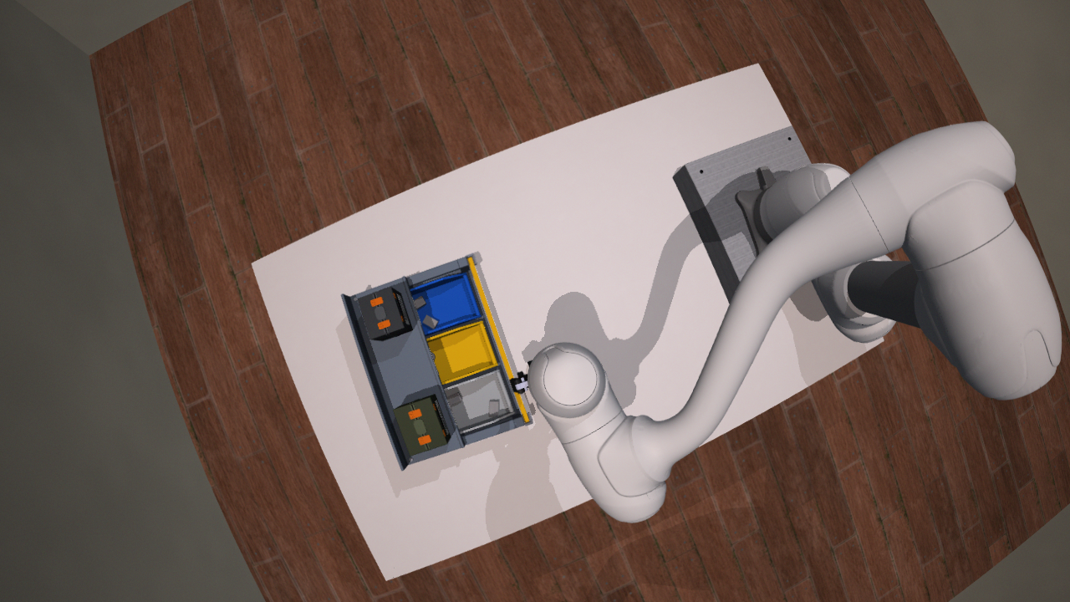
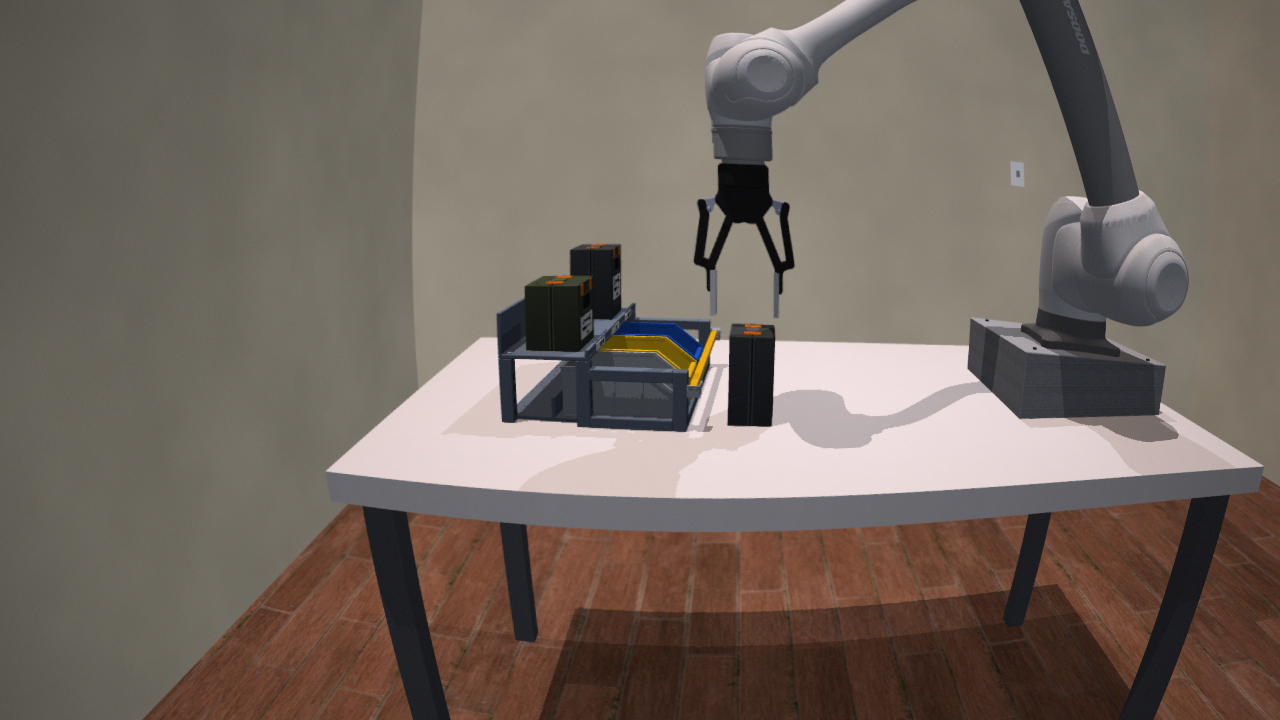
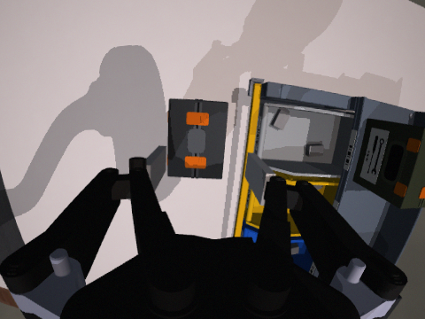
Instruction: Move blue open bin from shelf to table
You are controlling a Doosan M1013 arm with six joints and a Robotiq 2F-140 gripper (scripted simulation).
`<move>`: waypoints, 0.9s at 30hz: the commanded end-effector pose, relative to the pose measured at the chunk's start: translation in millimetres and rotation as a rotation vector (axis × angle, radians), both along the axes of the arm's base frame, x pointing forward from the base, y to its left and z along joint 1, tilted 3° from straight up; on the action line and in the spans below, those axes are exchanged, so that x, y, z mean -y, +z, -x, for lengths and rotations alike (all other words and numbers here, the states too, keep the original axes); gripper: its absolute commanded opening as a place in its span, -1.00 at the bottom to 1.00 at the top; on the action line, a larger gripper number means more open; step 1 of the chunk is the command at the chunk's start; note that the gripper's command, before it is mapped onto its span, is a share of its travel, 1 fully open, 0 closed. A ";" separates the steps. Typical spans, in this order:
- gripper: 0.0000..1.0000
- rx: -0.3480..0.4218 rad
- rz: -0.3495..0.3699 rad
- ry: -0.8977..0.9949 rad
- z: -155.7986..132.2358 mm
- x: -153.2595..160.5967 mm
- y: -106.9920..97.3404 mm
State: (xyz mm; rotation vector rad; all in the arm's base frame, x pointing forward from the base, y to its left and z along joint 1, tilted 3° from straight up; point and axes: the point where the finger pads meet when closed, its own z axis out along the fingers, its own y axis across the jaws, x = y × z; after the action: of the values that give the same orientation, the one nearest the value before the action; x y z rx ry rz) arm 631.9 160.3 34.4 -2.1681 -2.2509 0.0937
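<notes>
The blue open bin (image 1: pixel 442 298) sits in the far slot of the grey shelf (image 1: pixel 434 355), with small grey parts inside. It shows behind the yellow bin in the side view (image 2: pixel 657 331). A sliver of it shows below my fingers in the wrist view (image 3: pixel 254 237). My gripper (image 2: pixel 744 304) hangs open and empty, pointing down, just above a black box (image 2: pixel 750 374) that stands on the table in front of the shelf. The box also shows in the wrist view (image 3: pixel 197 138). In the top view my wrist hides the box and most of the gripper (image 1: pixel 517 383).
A yellow bin (image 1: pixel 461 351) and a grey bin (image 1: pixel 485 404) sit beside the blue one, behind a yellow front rail (image 1: pixel 497 336). Two dark boxes (image 2: pixel 595 279) (image 2: pixel 556 311) stand on the shelf's upper deck. The arm's grey base block (image 2: pixel 1060 367) stands at the table's right.
</notes>
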 end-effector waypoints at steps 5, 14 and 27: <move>0.15 0.001 0.000 0.004 -17.5 21.4 0.3; 0.15 0.001 0.000 0.004 -24.2 30.0 0.2; 0.15 0.001 0.000 0.004 -51.0 64.9 -0.4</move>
State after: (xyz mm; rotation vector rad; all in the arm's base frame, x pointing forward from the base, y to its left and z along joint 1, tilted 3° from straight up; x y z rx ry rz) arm 682.8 95.9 34.0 -2.1633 -2.2566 0.0923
